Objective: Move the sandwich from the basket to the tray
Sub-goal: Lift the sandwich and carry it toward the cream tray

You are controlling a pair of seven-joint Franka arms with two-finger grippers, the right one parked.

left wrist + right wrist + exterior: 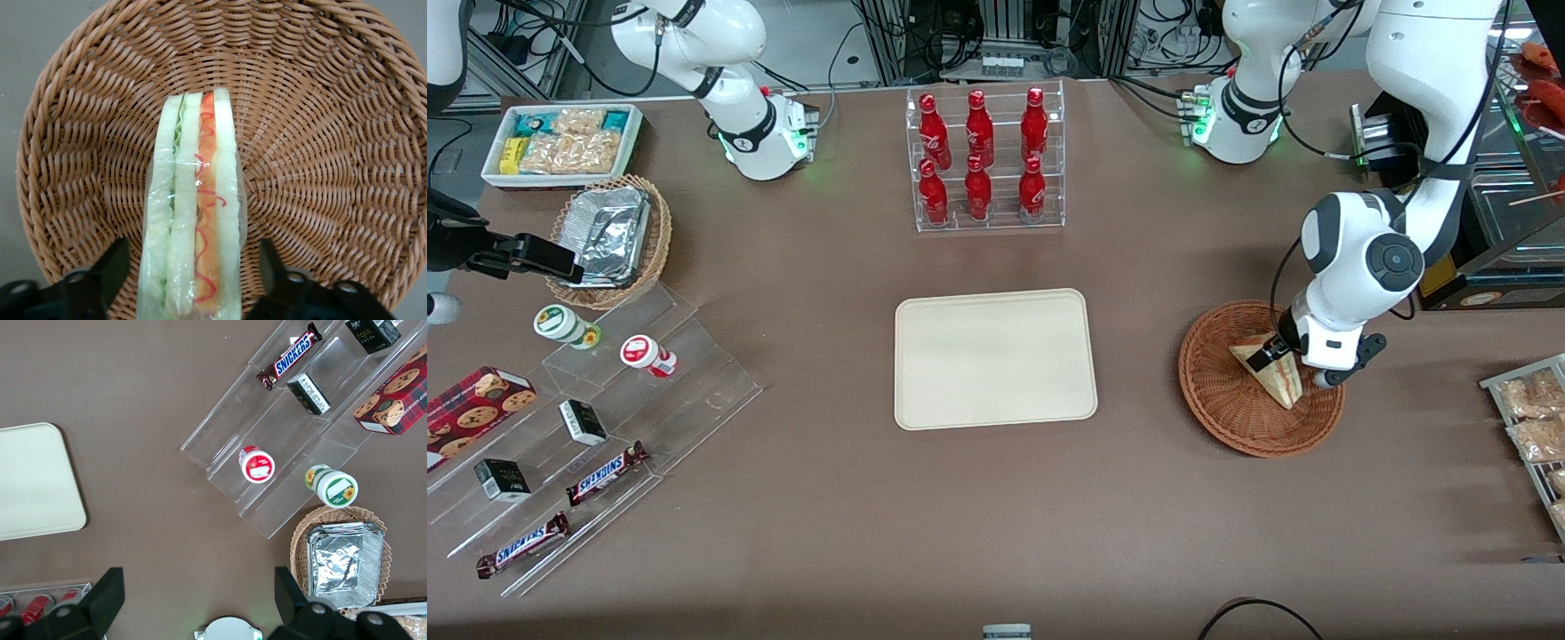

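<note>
The sandwich (1279,380), a plastic-wrapped wedge of white bread with red and green filling, stands on edge in the round reddish-brown wicker basket (1211,402) toward the working arm's end of the table. My left gripper (1282,354) is lowered into the basket and open. Its black fingers (110,267) straddle the sandwich (197,200) with a small gap on each side, not touching it. The basket's weave (320,133) surrounds the sandwich. The cream-beige tray (996,356) lies flat at the table's middle with nothing on it, about a hand's width from the basket.
A clear rack of red bottles (987,160) stands farther from the front camera than the tray. Toward the parked arm's end are a tan basket of foil containers (609,240), a white bin of snacks (560,142) and acrylic steps with candy bars (605,471). Snack packets (1529,418) lie at the working arm's end.
</note>
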